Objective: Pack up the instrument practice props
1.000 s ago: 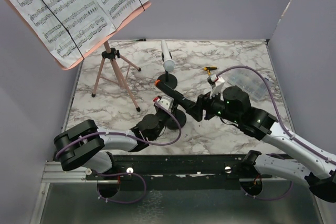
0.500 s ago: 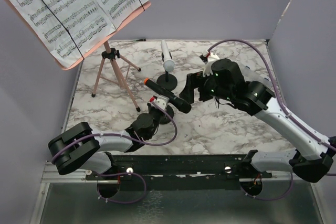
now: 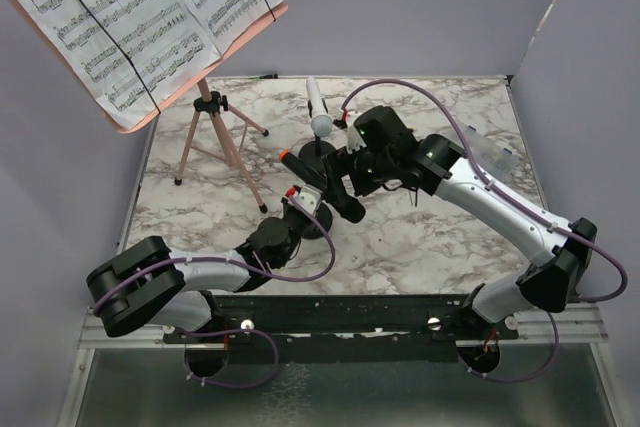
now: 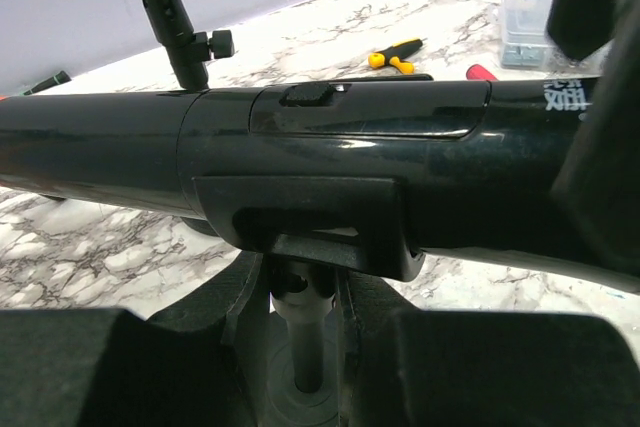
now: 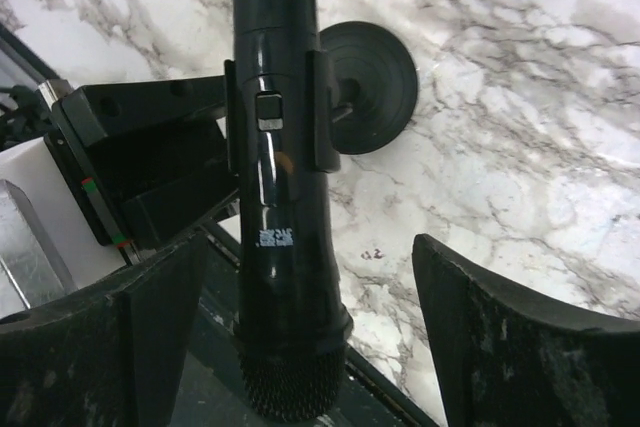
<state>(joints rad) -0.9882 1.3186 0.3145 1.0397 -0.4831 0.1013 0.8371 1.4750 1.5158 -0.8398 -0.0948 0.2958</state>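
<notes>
music stand [image 3: 215, 137] back left, pages [image 3: 140, 17] on its board. far microphone [image 3: 316, 107] on its holder [image 3: 320, 155], back centre. just before it, near microphone [image 3: 320, 185] lies in the clip of the near holder [image 5: 370, 72], under my right gripper [image 5: 305, 327]. screwdriver [image 4: 395, 52] and box [image 4: 525, 7] back right.

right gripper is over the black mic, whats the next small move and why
Probably close the right gripper on the black microphone. Its fingers stand open on either side of the body near the head, not touching it. The microphone sits in the clip of the holder, whose stem the left gripper pinches, so a grip should come before any pull.
</notes>
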